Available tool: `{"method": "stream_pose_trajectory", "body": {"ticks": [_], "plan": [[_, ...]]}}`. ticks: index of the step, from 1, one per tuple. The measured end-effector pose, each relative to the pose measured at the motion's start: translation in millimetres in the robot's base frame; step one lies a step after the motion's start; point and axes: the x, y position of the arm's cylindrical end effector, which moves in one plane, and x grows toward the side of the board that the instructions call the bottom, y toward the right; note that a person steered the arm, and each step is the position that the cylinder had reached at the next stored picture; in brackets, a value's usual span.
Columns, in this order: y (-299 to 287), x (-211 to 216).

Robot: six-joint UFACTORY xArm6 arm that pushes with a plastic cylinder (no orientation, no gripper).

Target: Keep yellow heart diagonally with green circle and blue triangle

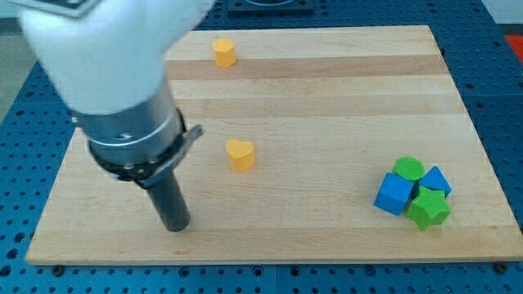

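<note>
The yellow heart lies near the middle of the wooden board. The green circle and the blue triangle sit touching in a tight cluster at the view's lower right. My tip rests on the board at the lower left, well to the left of and below the yellow heart, touching no block.
A blue cube and a green star belong to the same cluster at the lower right. A yellow hexagon-like block sits near the board's top edge. The arm's white and grey body covers the upper left.
</note>
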Motion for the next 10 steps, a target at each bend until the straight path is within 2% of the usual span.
{"method": "stream_pose_trajectory", "body": {"ticks": [1, 2, 6, 8, 10], "plan": [[-0.2, -2.9], [0.1, -42.5], [22.1, -75.6], [77.8, -102.9], [95.1, -106.3]]}}
